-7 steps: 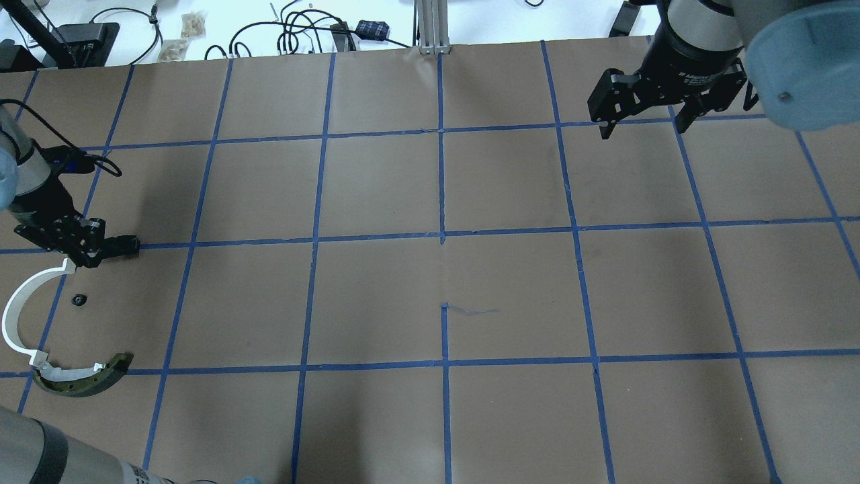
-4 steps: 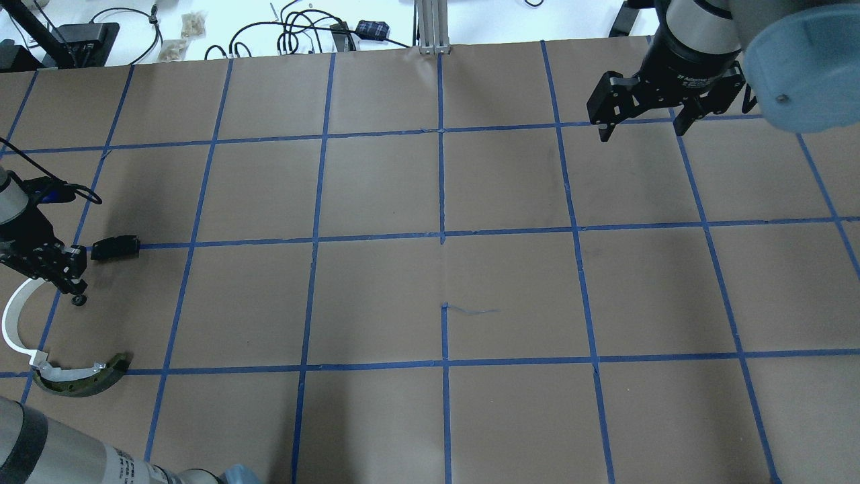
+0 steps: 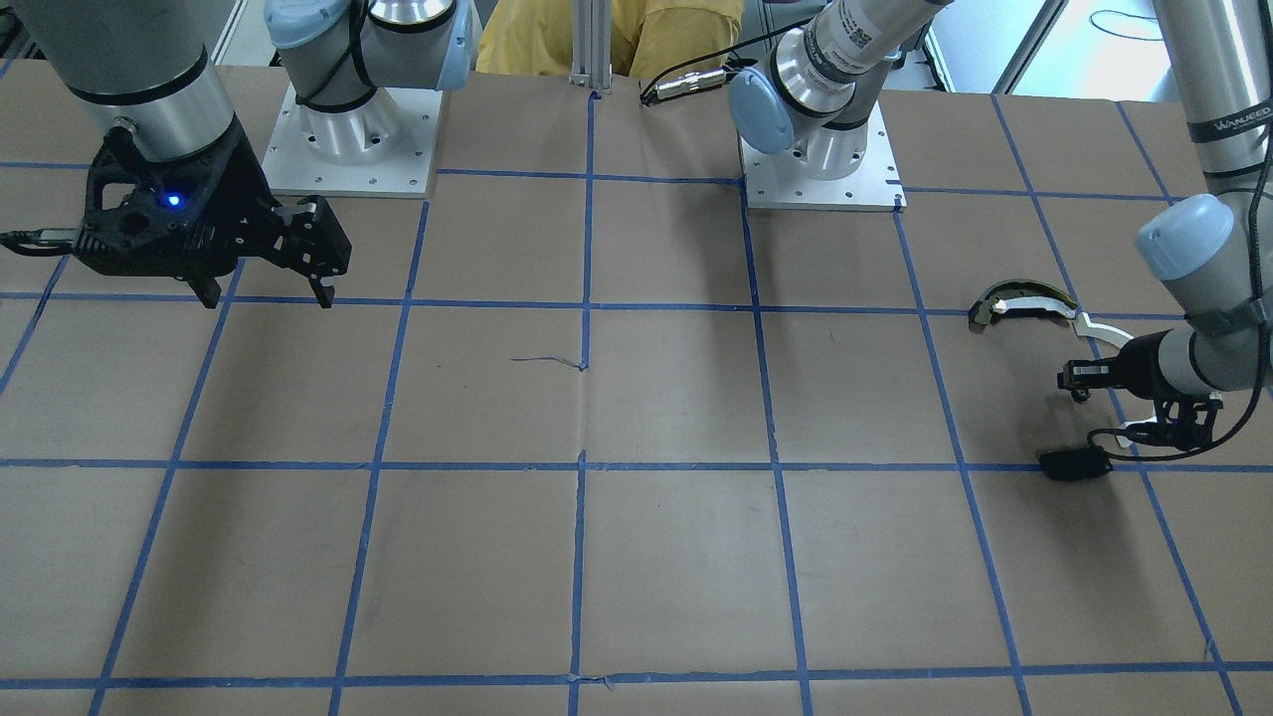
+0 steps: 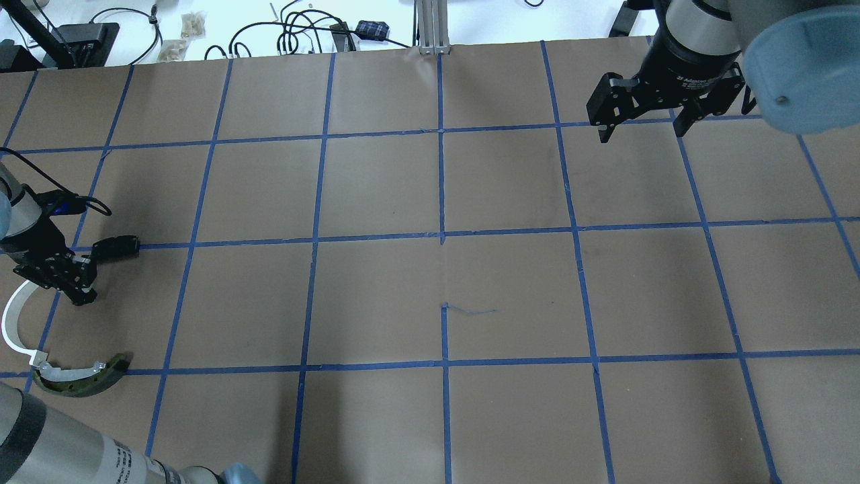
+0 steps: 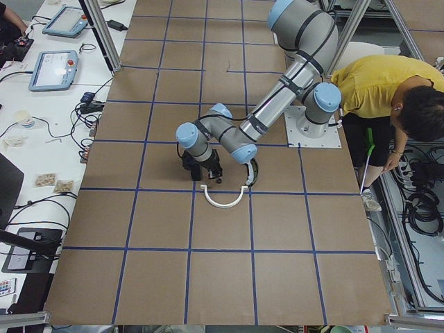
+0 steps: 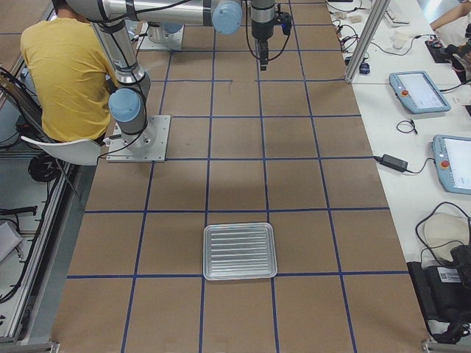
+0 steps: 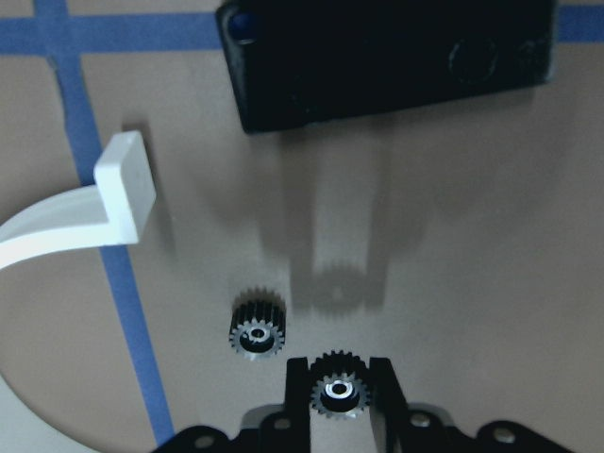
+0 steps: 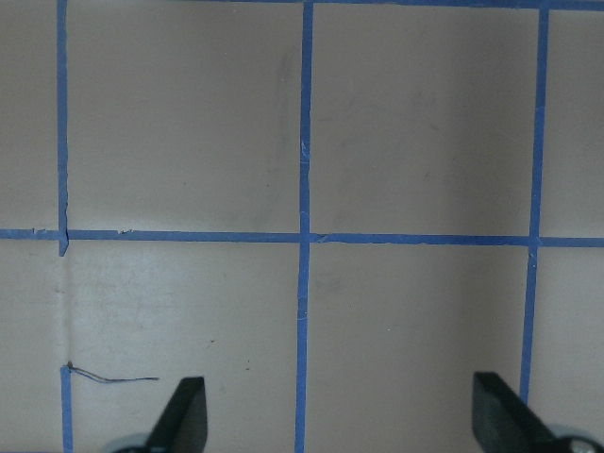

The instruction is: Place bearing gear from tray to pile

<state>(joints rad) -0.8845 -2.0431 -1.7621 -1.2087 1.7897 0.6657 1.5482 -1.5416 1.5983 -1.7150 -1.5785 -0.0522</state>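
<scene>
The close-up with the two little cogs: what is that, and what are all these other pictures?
Two robot arms work at a taped table. Each picture is another camera: above, across, both ends, one on each wrist. Your close-up is the left wrist camera. The left tool pinches one gear; a second gear lies near a white strip and black plate. The right tool hangs open, empty. The tray shows only in the right-end view.
</scene>
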